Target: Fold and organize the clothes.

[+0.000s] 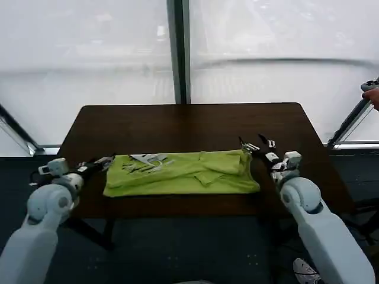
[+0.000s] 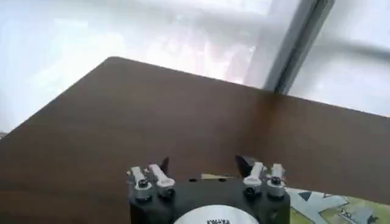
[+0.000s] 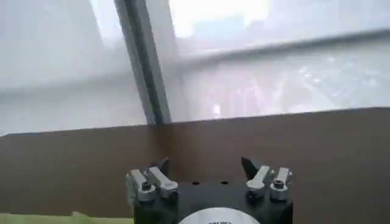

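Note:
The clothes, a lime yellow-green T-shirt (image 1: 183, 173), lie folded into a long band across the front half of the dark table, white print (image 1: 148, 160) facing up near the left end. My left gripper (image 1: 108, 160) hovers open just off the shirt's left end; in the left wrist view the left gripper (image 2: 204, 163) has nothing between its fingers and a corner of the printed shirt (image 2: 341, 210) shows beside it. My right gripper (image 1: 256, 142) stands open above the shirt's right far corner. In the right wrist view the right gripper (image 3: 205, 164) holds nothing, and the shirt edge (image 3: 61, 218) shows low.
The brown table (image 1: 189, 127) has bare wood behind the shirt and at both ends. Frosted windows with a dark post (image 1: 177, 53) stand behind it. A person's hand (image 1: 372, 94) holding a device shows at the far right edge, away from the table.

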Controlling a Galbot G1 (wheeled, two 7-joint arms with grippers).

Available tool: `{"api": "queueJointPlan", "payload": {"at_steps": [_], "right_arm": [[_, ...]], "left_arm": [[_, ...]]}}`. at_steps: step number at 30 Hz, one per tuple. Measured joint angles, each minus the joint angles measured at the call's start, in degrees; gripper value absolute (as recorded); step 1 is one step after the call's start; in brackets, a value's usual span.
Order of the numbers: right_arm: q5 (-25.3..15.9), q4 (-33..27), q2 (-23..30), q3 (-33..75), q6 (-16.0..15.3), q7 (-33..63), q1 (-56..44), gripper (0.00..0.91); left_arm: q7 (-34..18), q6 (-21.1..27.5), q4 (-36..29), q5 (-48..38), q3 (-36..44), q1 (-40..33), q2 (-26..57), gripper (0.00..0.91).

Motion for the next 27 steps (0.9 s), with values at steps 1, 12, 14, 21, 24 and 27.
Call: {"api": "queueJointPlan", "payload": {"at_steps": [1,12,14,21,24,27], "right_arm": [[0.0,1.0,-0.8,0.6,2.1,-0.8,-1.3,0.878],[0.4,11.0,-3.2,9.8,12.5,-5.1,-16.6,0.878],[0.4,11.7,-3.0,10.9,12.6,-5.0,-18.4,0.878],[0.6,12.4,-3.0,13.0,12.6,-4.8,-21.0,0.878],[0.6,12.6,-2.9,13.3,12.5,-4.8,-21.4,0.878],[0.6,12.6,-2.7,13.5,12.5,-4.8,-21.9,0.878]], "left_arm": [[1.8,1.0,0.0,-3.2,-0.7,1.1,2.1,0.878],[13.2,1.9,5.0,-17.6,-0.4,3.1,16.8,0.878],[14.4,1.9,6.0,-17.7,0.3,3.1,17.5,0.878],[17.0,1.9,8.0,-16.5,2.5,3.6,18.2,0.878],[17.1,1.9,8.6,-16.3,3.4,3.1,17.9,0.878],[17.1,1.9,8.9,-16.3,4.3,2.4,17.6,0.878]]}}
